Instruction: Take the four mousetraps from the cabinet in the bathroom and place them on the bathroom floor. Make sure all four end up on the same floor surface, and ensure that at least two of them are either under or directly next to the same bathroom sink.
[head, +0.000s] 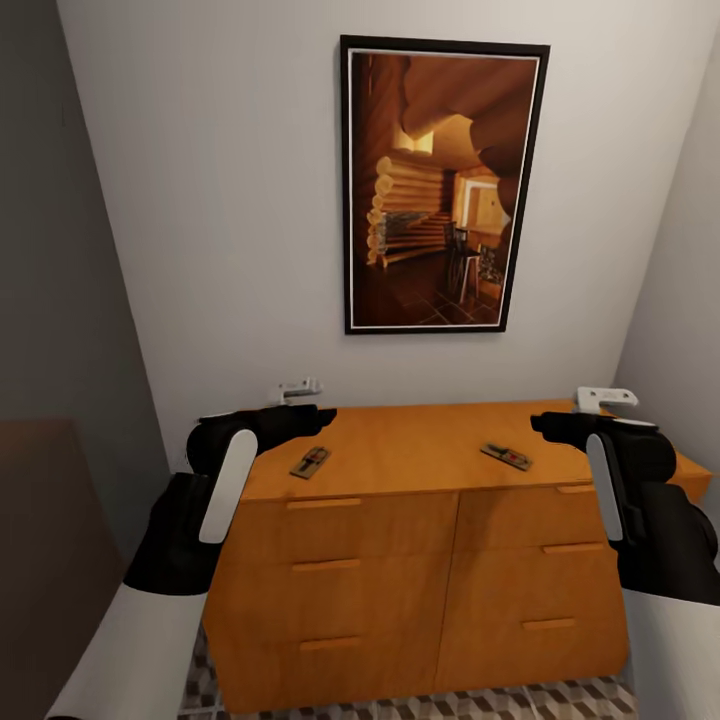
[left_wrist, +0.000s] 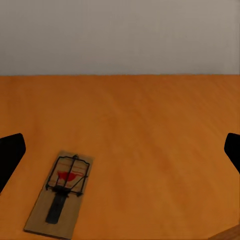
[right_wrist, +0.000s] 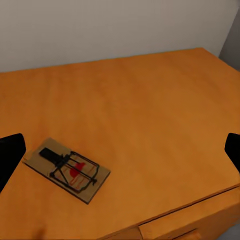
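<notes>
Nearest, a strip of the bathroom floor (head: 560, 702) with its cube-patterned tiles shows at the foot of the cabinet (head: 420, 590). The cabinet's drawer fronts face the robot, all closed. Over the cabinet's left end hangs the left gripper (head: 297, 389), and over its right end the right gripper (head: 605, 399). Each wrist view shows its own dark fingertips far apart at the picture's edges, so both claws stand wide, holding nothing. On the cabinet top lie two mousetraps, flat and well apart: the left mousetrap (head: 311, 461) (left_wrist: 60, 195) near the cabinet's front left, the right mousetrap (head: 506, 456) (right_wrist: 67, 168) toward its right. Behind the cabinet, on the white wall, hangs a framed picture (head: 443, 185) of a log interior.
</notes>
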